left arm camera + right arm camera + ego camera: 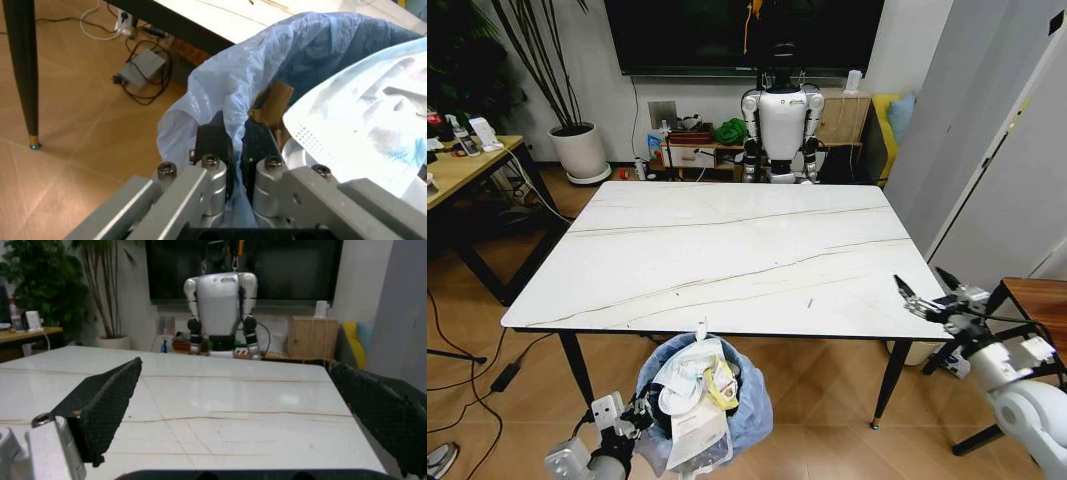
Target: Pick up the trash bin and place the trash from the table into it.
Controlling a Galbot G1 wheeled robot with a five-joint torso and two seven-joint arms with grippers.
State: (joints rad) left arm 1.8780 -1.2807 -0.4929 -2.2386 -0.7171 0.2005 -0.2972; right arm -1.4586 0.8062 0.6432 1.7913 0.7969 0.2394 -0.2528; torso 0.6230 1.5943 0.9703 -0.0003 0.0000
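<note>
Pinching the trash bin's point(697, 405) blue liner rim, lower centre, with left gripper point(235, 150); keeping level advisable. Right gripper point(930, 292) hovering spread, lower right.

Trash-filled bin point(702, 405) below table point(727, 250) edge

Trash bin point(749, 410): dark body hidden under its blue liner and by the trash point(695, 395) heaped inside; base cut off by the head view's lower edge. Left gripper point(235, 147): fingertips buried in liner folds at the bin's rim. Right gripper point(927, 292), beside the table point(727, 250): arm cut by the frame edge. Small mark on the tabletop near the bin: too small to identify.
</note>
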